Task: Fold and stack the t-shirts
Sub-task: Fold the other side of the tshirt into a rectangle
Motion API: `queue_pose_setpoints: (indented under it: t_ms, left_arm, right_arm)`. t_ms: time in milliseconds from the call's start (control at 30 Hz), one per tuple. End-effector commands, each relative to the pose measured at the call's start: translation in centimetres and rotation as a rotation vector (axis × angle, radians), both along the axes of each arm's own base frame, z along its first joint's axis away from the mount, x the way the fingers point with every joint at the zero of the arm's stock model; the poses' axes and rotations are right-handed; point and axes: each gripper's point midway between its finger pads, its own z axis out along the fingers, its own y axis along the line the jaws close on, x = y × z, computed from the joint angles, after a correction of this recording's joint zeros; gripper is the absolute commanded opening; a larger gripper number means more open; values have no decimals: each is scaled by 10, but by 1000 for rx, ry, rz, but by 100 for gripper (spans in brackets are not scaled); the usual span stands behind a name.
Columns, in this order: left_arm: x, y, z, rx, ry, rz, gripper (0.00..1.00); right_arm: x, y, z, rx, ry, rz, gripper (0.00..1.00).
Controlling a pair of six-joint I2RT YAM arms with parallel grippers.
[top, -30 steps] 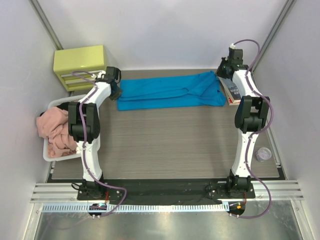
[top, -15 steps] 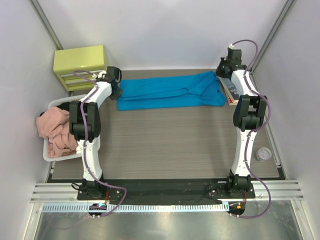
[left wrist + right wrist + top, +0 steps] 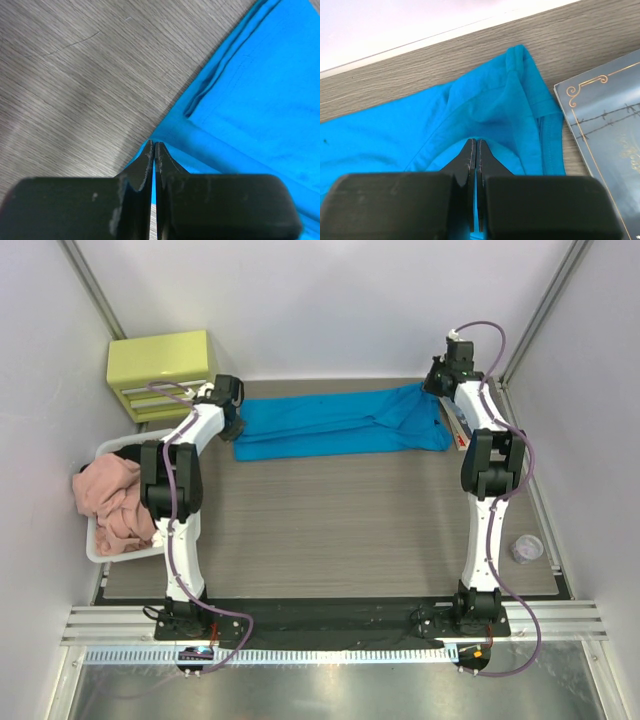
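Observation:
A turquoise-blue t-shirt (image 3: 340, 425) lies stretched left to right across the far part of the table. My left gripper (image 3: 237, 423) is shut on its left edge. In the left wrist view the fingertips (image 3: 154, 146) pinch a fold of blue cloth (image 3: 250, 100). My right gripper (image 3: 432, 388) is shut on the shirt's far right corner. In the right wrist view the cloth (image 3: 485, 110) bunches up around the closed gripper (image 3: 474, 142). A pink shirt (image 3: 110, 502) lies crumpled in a white basket (image 3: 92, 550) at the left.
A yellow-green drawer box (image 3: 160, 368) stands at the far left corner. A dark-blue book (image 3: 605, 135) lies just right of the shirt, mostly under the right arm in the top view (image 3: 462, 435). A small round object (image 3: 526, 548) sits near the right edge.
My right gripper has moved left and down, carrying the shirt's right corner with it and covering more of the book. The left gripper has barely moved.

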Motion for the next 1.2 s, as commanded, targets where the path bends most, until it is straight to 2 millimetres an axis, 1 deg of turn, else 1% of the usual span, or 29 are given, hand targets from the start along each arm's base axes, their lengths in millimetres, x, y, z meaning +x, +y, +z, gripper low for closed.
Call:
queue_pose_setpoints:
  t_ms: [0,200,333,533,633,733,833,967,1167]
  left_arm:
    - [13,11,10,33,-47,26,0]
    - [15,11,9,35,-49,28,0]
    - [17,10,6,37,-47,27,0]
    - [25,9,11,29,-67,29,0]
    - [30,10,16,33,-83,32,0]
    - [34,9,16,34,-85,26,0]
    - [37,8,14,29,-87,25,0]
    - [40,6,11,26,-87,23,0]
    - [41,4,17,12,-98,16,0]
  right_arm:
    - [21,6,41,-4,-125,22,1]
    - [29,7,42,0,-146,19,1]
    - [33,7,38,10,-150,15,1]
    - [35,5,37,-2,-154,6,1]
    - [39,2,47,-9,-183,-5,1]
    - [42,-2,54,-22,-205,-19,1]
    - [42,-2,54,-29,-206,-16,1]
    - [42,-4,47,-32,-193,-25,1]
    - [38,-12,53,-38,-195,-34,1]
